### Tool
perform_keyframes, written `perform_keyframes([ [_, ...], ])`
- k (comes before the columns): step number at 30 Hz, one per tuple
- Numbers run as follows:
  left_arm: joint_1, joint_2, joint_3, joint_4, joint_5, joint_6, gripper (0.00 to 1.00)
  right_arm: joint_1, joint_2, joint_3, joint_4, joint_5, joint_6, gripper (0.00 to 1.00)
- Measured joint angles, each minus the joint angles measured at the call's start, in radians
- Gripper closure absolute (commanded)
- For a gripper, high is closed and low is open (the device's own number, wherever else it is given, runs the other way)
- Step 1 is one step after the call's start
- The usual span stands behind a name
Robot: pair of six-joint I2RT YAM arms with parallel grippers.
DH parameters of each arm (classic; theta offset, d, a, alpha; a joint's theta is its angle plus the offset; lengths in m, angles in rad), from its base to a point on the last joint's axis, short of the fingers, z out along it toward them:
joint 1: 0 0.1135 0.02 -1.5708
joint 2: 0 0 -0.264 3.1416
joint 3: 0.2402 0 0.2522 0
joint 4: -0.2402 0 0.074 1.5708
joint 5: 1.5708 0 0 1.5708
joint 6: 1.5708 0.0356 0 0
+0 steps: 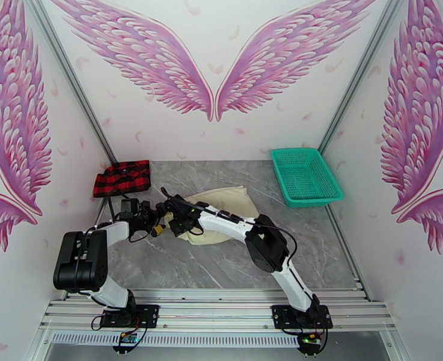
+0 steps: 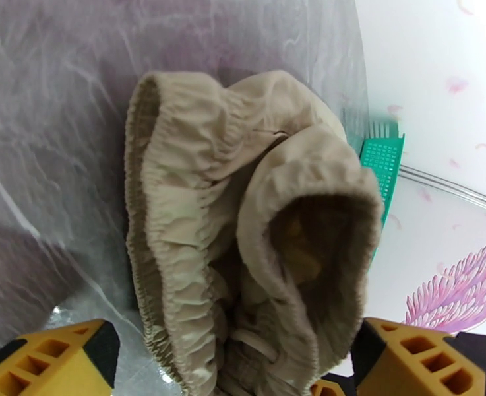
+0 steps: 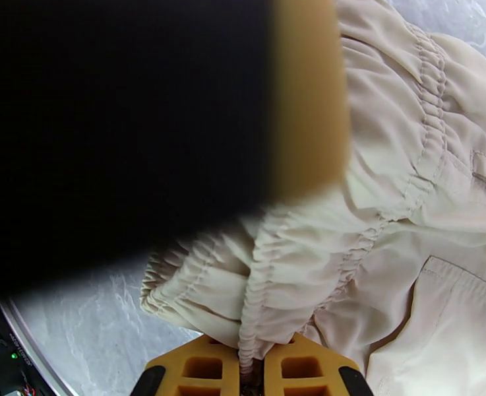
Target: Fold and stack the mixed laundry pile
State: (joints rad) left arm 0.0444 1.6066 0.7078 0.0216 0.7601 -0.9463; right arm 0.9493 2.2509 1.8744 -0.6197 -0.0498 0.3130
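Note:
The cream garment (image 1: 228, 200) lies crumpled mid-table, its elastic waistband bunched up at the left end. My right gripper (image 3: 252, 367) is shut on a fold of that waistband (image 3: 262, 285); from above it sits at the cloth's left edge (image 1: 174, 225). Just left of it is my left gripper (image 1: 156, 227), open. In the left wrist view its yellow fingers (image 2: 51, 361) stand wide apart on either side of the gathered cloth (image 2: 210, 193) without pinching it. The red-and-black check shirt (image 1: 122, 177) lies folded at the back left corner, apart from both grippers.
A teal mesh basket (image 1: 305, 175) stands at the back right, its edge also behind the cloth (image 2: 381, 166). A dark and orange blur (image 3: 177, 127), very close to the right wrist camera, hides the upper left of that view. Grey marble table (image 1: 221, 266) is bare in front.

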Motion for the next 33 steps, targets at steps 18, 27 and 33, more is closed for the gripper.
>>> perform_keyframes([
  [18,-0.086,0.034,-0.018,0.117,-0.056,-0.136,0.12,-0.007,-0.021,-0.018,0.024,-0.027,-0.004,1.0],
  [27,-0.089,0.042,-0.002,0.094,-0.08,-0.106,0.56,-0.007,-0.031,-0.038,0.034,-0.032,-0.007,0.59],
  [33,-0.09,0.062,0.06,-0.013,-0.104,-0.005,0.78,-0.009,-0.136,-0.146,0.039,-0.04,-0.003,0.41],
])
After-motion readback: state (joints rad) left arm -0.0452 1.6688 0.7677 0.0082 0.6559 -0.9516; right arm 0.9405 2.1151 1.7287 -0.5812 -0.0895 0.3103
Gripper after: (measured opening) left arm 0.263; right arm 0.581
